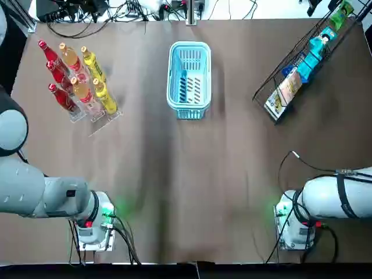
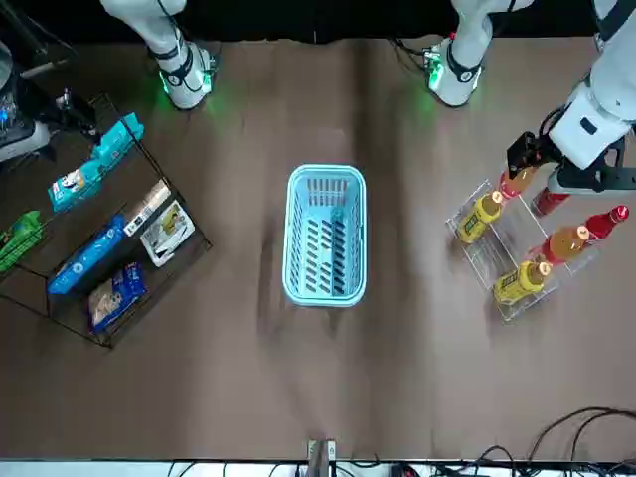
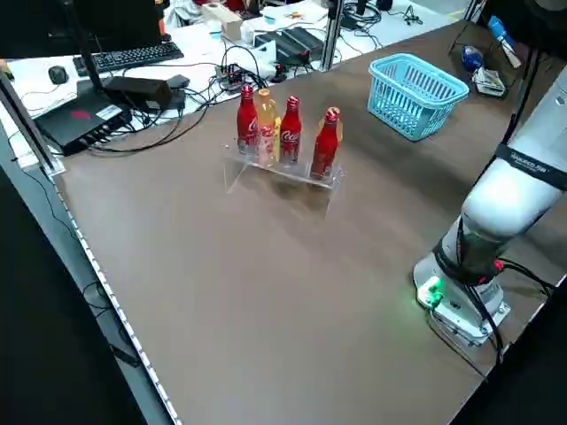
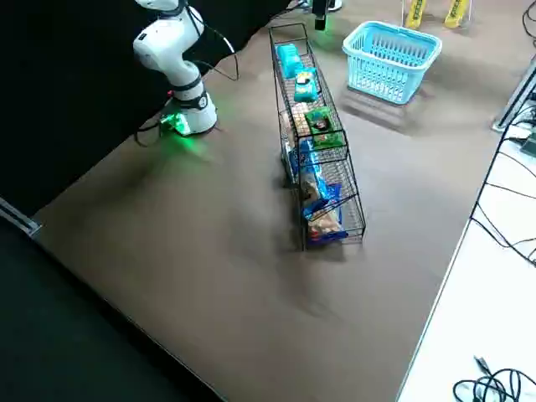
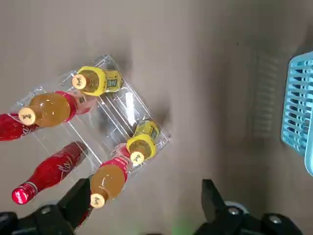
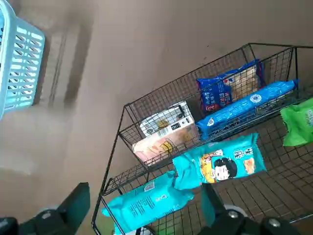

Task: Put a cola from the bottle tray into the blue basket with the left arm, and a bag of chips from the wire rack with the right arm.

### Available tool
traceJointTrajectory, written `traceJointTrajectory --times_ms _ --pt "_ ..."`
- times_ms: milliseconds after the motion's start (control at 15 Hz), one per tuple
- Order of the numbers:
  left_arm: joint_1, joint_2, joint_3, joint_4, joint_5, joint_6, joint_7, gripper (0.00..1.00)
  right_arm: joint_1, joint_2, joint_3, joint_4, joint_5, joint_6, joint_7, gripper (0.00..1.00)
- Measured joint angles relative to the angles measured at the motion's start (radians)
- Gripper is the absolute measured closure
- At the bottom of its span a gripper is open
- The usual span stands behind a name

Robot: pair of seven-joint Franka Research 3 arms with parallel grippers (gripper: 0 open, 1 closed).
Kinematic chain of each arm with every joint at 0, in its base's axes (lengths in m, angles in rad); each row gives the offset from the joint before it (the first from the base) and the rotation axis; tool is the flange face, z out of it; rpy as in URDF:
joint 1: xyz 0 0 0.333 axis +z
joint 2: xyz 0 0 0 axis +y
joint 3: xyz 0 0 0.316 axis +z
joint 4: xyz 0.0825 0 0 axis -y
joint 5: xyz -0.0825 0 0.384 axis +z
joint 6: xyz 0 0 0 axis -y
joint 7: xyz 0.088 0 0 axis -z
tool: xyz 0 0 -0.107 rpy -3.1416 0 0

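Observation:
Three red cola bottles [image 1: 58,74] stand in the clear bottle tray [image 1: 99,119] at the table's far left, beside orange and yellow bottles [image 1: 100,90]. My left gripper [image 5: 142,198] hangs open above this tray, with a cola [image 5: 51,171] below one finger and nothing held. The blue basket [image 1: 189,45] sits at the far middle. At the far right, the wire rack [image 1: 308,58] holds chip bags, among them cyan bags [image 6: 220,164] and a blue one [image 6: 247,105]. My right gripper [image 6: 142,203] is open above the rack, holding nothing.
Both arm bases [image 1: 93,224] [image 1: 296,224] stand at the near edge with green lights. A boxed snack [image 6: 164,132] lies in the rack's lower shelf. Cables, a keyboard and boxes [image 3: 124,84] crowd the desk beyond the far edge.

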Motion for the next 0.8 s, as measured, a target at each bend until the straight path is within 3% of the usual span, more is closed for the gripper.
traceJointTrajectory --times_ms 533,800 --pt "0.028 0.0 0.005 -0.008 0.0 -0.01 -0.005 0.0 0.003 0.0 0.005 0.0 0.0 0.0 0.001 0.0" --pt "0.113 0.012 0.005 -0.082 0.0 -0.001 0.062 0.0 0.004 0.0 0.006 0.0 0.0 -0.003 0.001 0.0"
